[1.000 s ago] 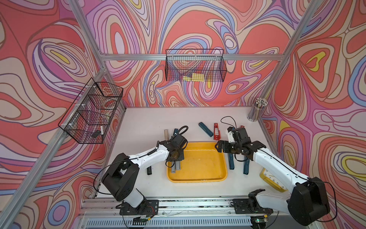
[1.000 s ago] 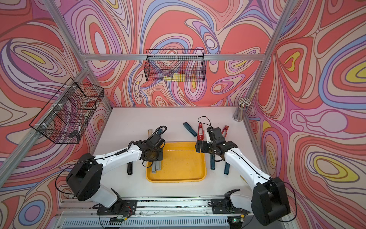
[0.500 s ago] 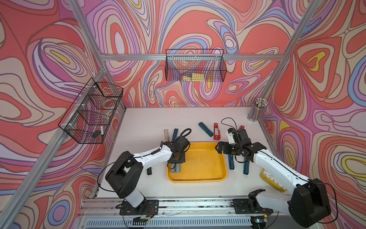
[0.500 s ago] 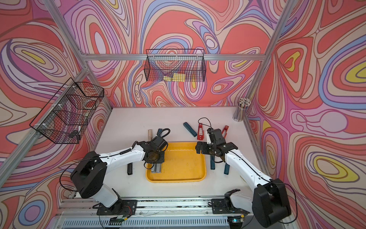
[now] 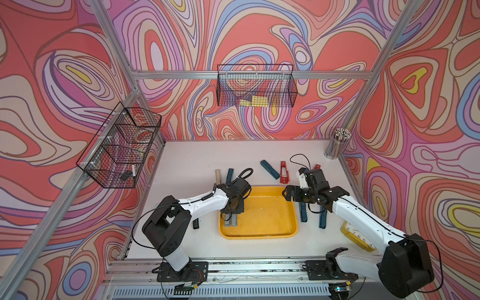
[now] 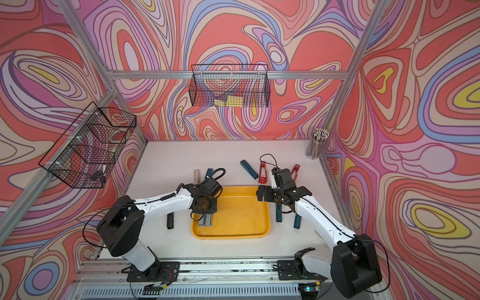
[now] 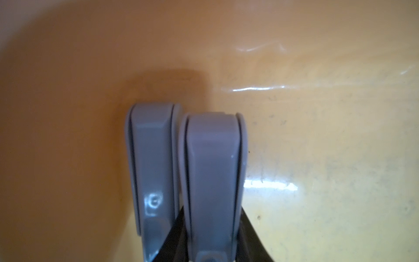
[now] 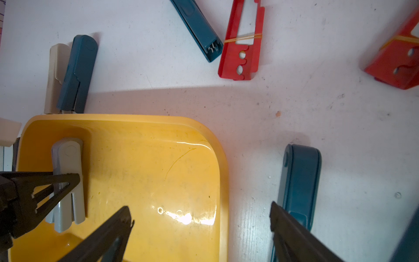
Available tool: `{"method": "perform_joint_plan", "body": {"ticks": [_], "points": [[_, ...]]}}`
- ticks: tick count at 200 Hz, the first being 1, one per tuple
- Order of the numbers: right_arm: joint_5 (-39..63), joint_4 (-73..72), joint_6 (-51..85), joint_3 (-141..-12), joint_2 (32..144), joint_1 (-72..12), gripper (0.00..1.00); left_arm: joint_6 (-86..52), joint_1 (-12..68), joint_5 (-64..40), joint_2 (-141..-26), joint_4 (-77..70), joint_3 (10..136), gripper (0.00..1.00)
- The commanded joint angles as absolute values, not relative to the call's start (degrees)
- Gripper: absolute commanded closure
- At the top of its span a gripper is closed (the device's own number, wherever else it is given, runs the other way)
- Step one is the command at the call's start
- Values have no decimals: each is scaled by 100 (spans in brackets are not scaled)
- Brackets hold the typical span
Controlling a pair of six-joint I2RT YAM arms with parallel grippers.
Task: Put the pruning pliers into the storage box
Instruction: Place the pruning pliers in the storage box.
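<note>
Risk: the left gripper (image 5: 232,211), clamped on a grey bar (image 7: 213,170) low in the near-left corner of the tray (image 5: 259,235), could drag it out or knock the second grey bar (image 7: 152,158) if it lifts before letting go. The left arm points steeply down. The right gripper (image 8: 201,212) hovers over the tray's right edge, jaws wide apart and empty, and a teal bar (image 8: 299,181) lies on the bench just outside that edge.

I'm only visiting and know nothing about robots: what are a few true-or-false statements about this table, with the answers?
1. Two grey pliers lie inside the yellow storage box. True.
2. The right gripper is clamped on a red tool. False: its jaws stand wide open, holding nothing.
3. On the table lie red pliers, outside the box. True.
4. Teal pliers fill the box. False: the teal pliers lie on the table.
</note>
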State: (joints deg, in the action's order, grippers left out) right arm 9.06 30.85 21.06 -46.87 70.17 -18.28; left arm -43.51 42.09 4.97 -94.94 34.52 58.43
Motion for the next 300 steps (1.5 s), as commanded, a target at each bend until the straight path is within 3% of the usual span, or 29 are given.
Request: {"method": "perform_joint_plan", "body": {"ticks": [1,114,189,267,300], "points": [[952,3049,2108,-4590,6883,-1797,2,-4368,4255,621,-9605,3700,6017,91],[951,3058,2101,-4574,6839,-1802,2,-4359,4306,675,-9649,3763,6103,79],[975,3036,2101,-4613,6855,-1802,2,-4324,4327,720,-9606,3897,6262,61],[967,3056,2086,-4611,6829,-1806,2,-4342,4394,842,-9452,4150,6522,61],[979,3030,2087,-4580,6842,-1802,2,-4324,4482,898,-9352,4273,6719,71]]}}
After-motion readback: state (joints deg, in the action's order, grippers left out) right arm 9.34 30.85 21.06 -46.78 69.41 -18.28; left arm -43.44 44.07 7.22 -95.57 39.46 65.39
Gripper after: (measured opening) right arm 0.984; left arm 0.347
